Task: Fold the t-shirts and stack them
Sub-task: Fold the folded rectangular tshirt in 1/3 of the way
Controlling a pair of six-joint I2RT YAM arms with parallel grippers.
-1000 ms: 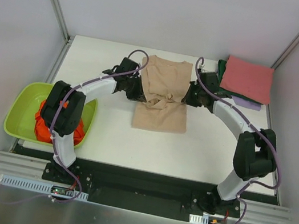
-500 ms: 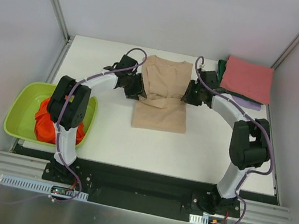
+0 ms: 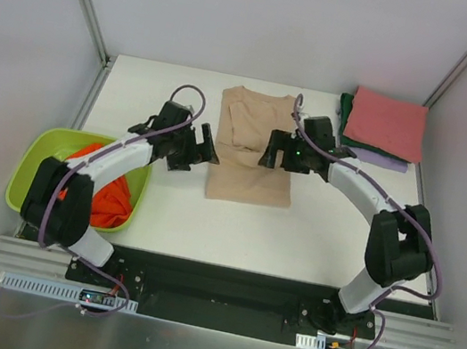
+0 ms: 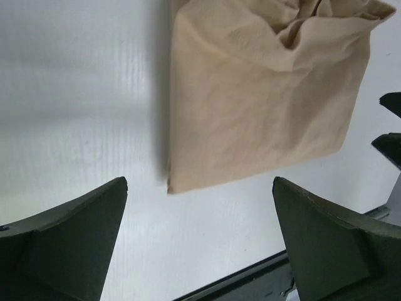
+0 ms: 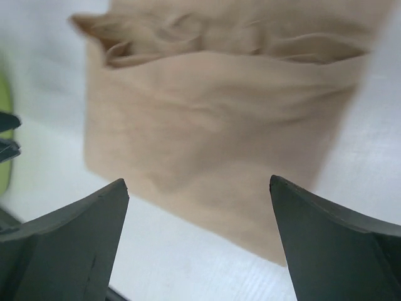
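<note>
While both sets of fingers stand spread wide and hold nothing, the left gripper (image 3: 212,145) hovers just beside the folded beige t-shirt (image 3: 250,173), and the right gripper (image 3: 270,149) is over its right side. The table (image 3: 207,220) is bare towards the arms. Only the top view shows the orange t-shirt (image 3: 107,197) in the basin (image 3: 28,170) and the folded stack (image 3: 385,124) at the far right corner. The wrist views show the beige shirt's rumpled fold.

The left tool (image 4: 199,188) stands spread wide over the table (image 4: 75,94), the beige t-shirt (image 4: 263,106) just beyond.
</note>
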